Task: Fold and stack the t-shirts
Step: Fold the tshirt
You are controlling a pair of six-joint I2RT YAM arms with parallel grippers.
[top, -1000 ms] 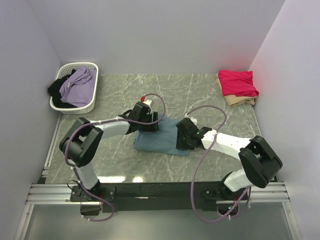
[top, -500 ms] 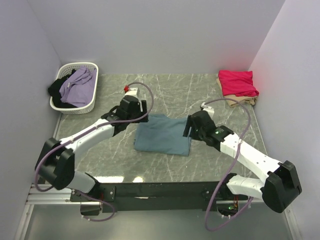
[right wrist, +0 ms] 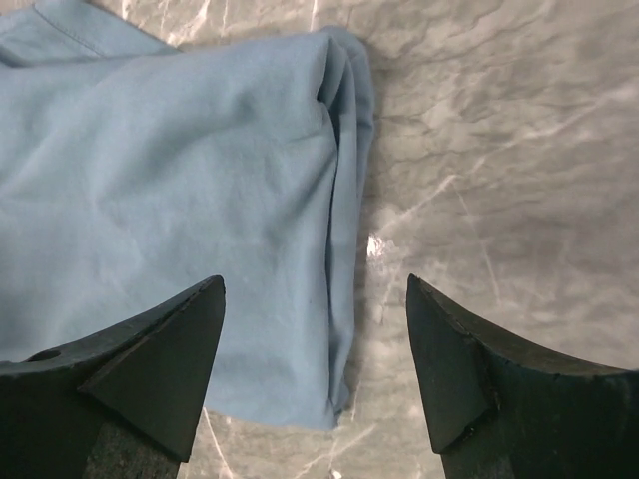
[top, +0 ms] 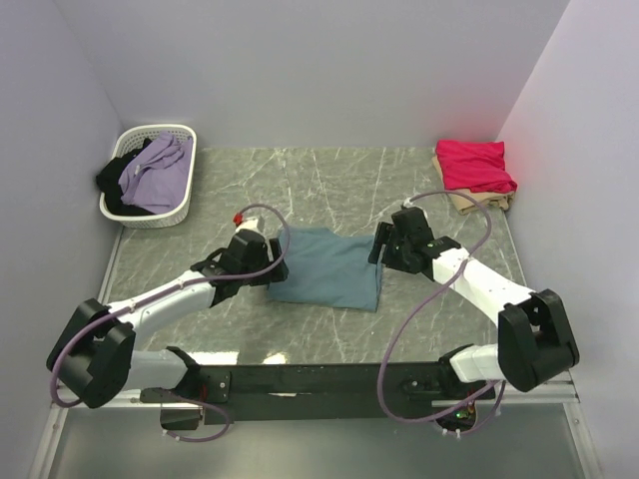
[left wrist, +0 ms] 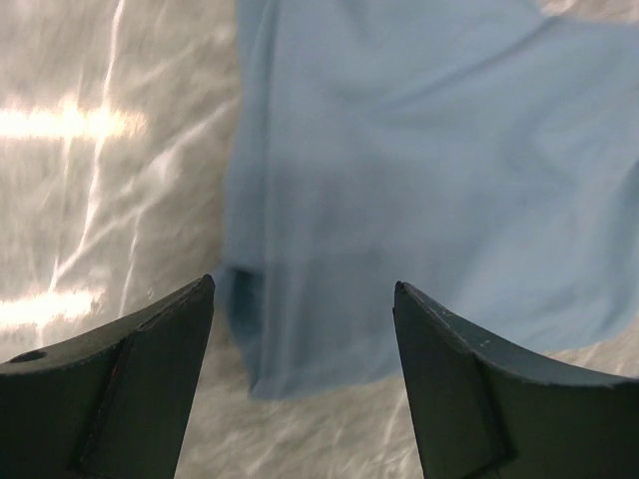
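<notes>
1. Grey marbled table (top: 329, 180) between pale walls, with a white basket (top: 160, 130) of dark and lilac clothes at the far left corner.
2. Flat at mid-table, a folded teal-blue shirt (top: 329, 267), long axis running left to right, slightly skewed.
3. In the far right corner, a pink shirt (top: 477, 165) folded on top of a beige shirt (top: 479, 203), well apart from the teal one.
4. At the short left edge, the left gripper (top: 266, 261), fingers spread and holding nothing; seen from its wrist, edge and near corner straight ahead, framed between the fingers.
5. At the thicker, folded right edge, the right gripper (top: 385, 245), likewise spread and empty, with that edge ahead between its fingers.
6. Both arms stretched low and forward, angled inward, wrists tipped down toward the cloth.
7. Probably folded enough; next, likely a grab at both short edges and a carry to the stack, nearer the right arm.
</notes>
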